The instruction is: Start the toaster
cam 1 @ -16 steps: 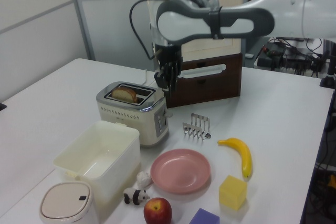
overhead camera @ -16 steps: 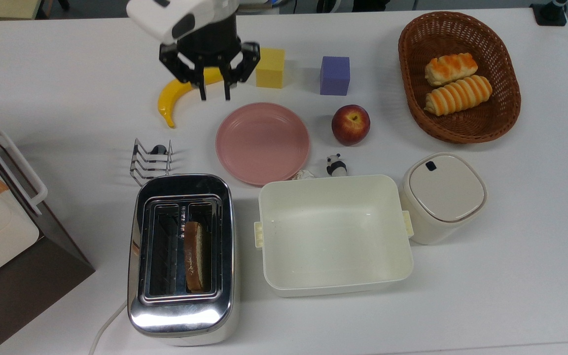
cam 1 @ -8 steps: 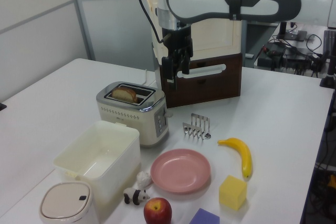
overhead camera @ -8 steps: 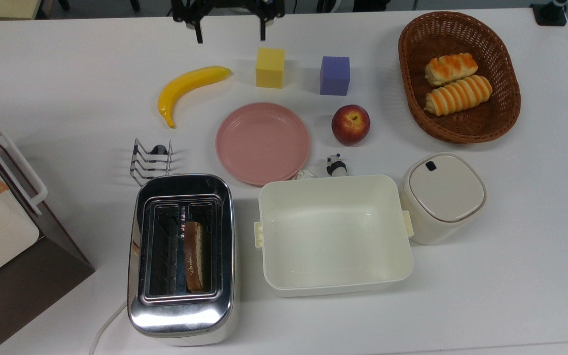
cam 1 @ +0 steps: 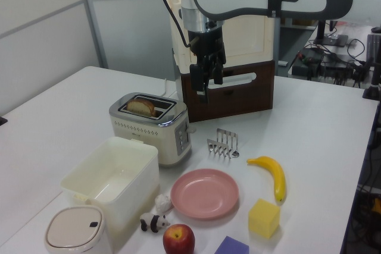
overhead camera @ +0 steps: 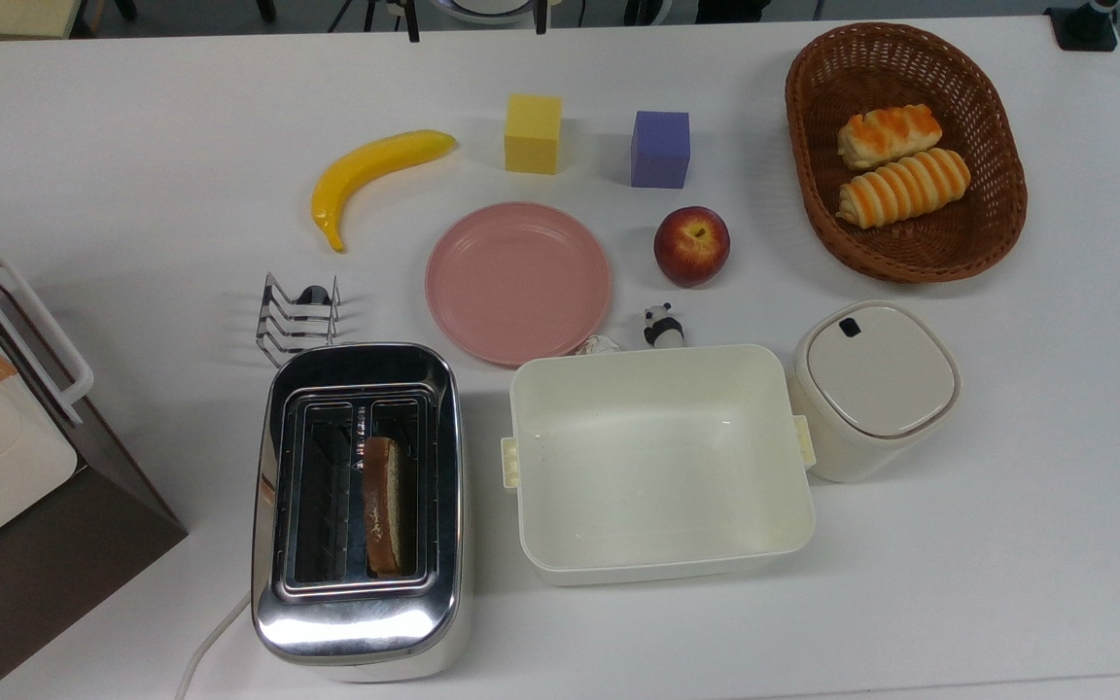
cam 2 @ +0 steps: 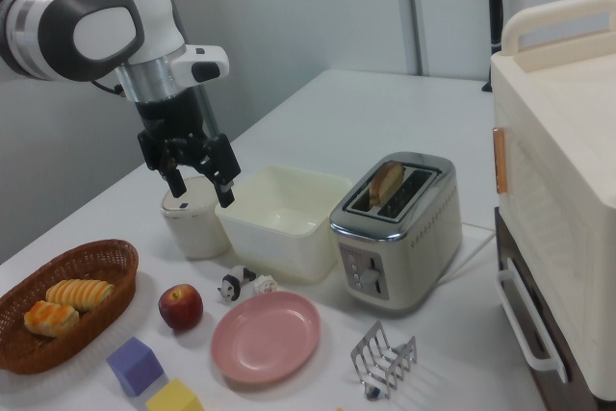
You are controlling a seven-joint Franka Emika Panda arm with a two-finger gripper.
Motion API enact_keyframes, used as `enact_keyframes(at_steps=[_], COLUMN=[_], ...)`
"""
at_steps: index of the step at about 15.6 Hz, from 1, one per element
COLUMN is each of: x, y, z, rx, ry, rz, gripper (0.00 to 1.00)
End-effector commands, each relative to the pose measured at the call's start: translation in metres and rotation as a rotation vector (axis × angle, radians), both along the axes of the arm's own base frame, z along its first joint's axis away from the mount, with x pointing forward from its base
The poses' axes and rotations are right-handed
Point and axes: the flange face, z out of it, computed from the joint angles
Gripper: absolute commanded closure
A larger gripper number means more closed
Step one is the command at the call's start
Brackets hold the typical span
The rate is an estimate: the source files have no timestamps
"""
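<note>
Chrome toaster (overhead camera: 360,510) upright on table; bread in one slot.

No text, brand, number or sign can be read anywhere in these views. The toaster (cam 2: 397,236), at lower centre of the right view, carries small marks on its front panel, but they are too small to make out.

A banana (overhead camera: 368,175) lies near a pink plate (overhead camera: 517,282).
</note>
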Motion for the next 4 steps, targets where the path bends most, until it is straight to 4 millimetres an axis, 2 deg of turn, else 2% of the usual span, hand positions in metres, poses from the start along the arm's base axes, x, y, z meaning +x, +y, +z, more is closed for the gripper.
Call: enact_keyframes(at_steps=[1,4], x=[-0.0142,-0.0143], y=[-0.0027,-0.0018], z=[0.0064,0.0057], rx=[-0.008,-0.008], ry=[0.000,0.002], rz=[-0.022,-0.021], gripper=[0.00,0.00])
